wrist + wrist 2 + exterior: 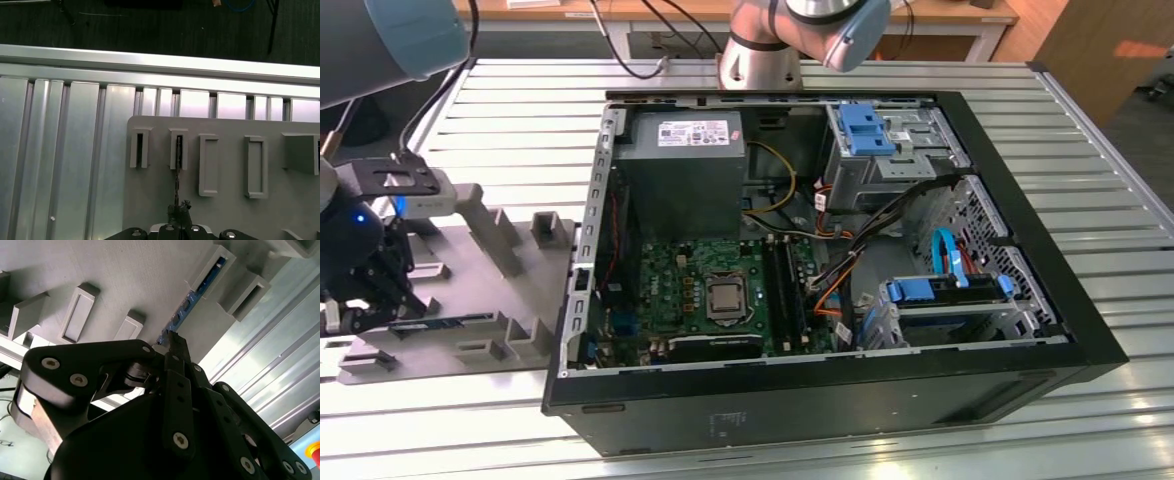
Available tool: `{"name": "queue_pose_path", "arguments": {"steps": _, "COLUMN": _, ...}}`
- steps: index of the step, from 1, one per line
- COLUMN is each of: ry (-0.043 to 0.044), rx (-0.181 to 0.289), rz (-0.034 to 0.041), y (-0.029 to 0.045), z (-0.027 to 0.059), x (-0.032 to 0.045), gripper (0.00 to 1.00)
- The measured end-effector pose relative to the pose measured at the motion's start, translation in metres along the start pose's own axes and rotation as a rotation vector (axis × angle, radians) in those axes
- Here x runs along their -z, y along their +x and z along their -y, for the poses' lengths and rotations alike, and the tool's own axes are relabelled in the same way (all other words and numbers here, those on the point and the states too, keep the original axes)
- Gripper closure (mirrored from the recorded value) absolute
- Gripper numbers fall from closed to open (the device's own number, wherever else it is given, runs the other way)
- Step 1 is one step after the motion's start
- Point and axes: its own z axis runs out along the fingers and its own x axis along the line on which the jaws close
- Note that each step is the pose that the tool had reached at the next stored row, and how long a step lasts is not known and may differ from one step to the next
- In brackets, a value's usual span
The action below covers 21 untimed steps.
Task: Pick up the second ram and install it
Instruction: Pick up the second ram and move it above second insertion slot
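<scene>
Exterior view: my gripper (pixel 367 290) is over the grey tray (pixel 520 250), with the second ram (pixel 447 325) on edge in it. Power supply label (pixel 694 132) is unreadable.

Second wrist view: gripper (pixel 172 337) is pinched closed on the second ram (pixel 187 305), whose far end is hidden in a tray (pixel 125 280) block.

First wrist view: the second ram (pixel 177 185) shows edge-on, and the gripper (pixel 180 207) is cut off.

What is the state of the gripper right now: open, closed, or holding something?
The gripper: closed on the second ram, which stands on edge in the slots of the grey tray.
</scene>
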Motion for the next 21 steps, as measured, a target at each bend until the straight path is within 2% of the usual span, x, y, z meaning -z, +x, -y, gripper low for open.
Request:
{"name": "queue_pose_path", "arguments": {"steps": 5, "ry": -0.0005, "rx": 0.000, "rz": -0.0059, "y": 0.0000, "z": -0.0012, "x": -0.0027, "gripper": 0.89}}
{"name": "queue_pose_path", "arguments": {"steps": 18, "ry": -0.0005, "rx": 0.000, "rz": -0.0064, "y": -0.0001, "z": -0.0028, "x": -0.0064, "gripper": 0.89}}
{"name": "queue_pose_path", "arguments": {"steps": 20, "ry": -0.0005, "rx": 0.000, "rz": -0.0064, "y": -0.0001, "z": -0.0028, "x": -0.0064, "gripper": 0.89}}
{"name": "queue_pose_path", "arguments": {"steps": 21, "ry": -0.0005, "rx": 0.000, "rz": -0.0064, "y": -0.0001, "z": -0.0028, "x": -0.0064, "gripper": 0.84}}
